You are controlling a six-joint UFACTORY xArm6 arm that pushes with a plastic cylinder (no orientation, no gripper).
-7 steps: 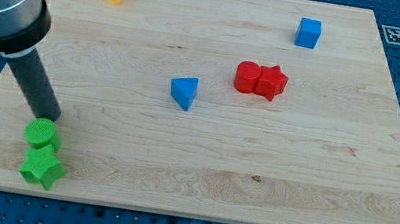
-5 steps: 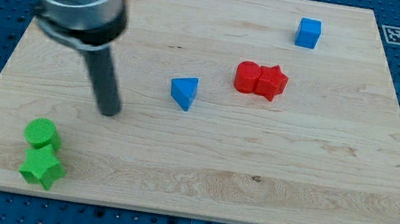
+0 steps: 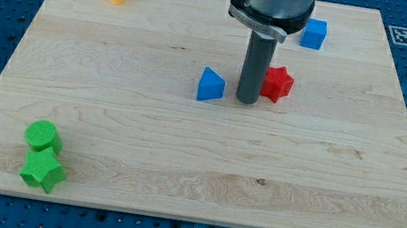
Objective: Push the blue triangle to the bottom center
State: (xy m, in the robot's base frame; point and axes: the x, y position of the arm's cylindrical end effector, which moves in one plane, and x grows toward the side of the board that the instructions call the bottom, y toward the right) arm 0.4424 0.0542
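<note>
Blue triangle (image 3: 210,86) apex toward view's top

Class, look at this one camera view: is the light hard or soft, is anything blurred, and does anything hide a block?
Camera view: light is even and soft, with only faint shadows under the blue triangle and green blocks; no strong glare on the board; blocks look sharp; the rod covers part of the red blocks, my tip resting between them and the triangle.

The arm enters from the top of the frame, right of centre, as a broad grey metal cylinder. A straight dark rod drops from it, nearly upright. My tip (image 3: 247,101) rests on the surface, near the middle of the frame.
</note>
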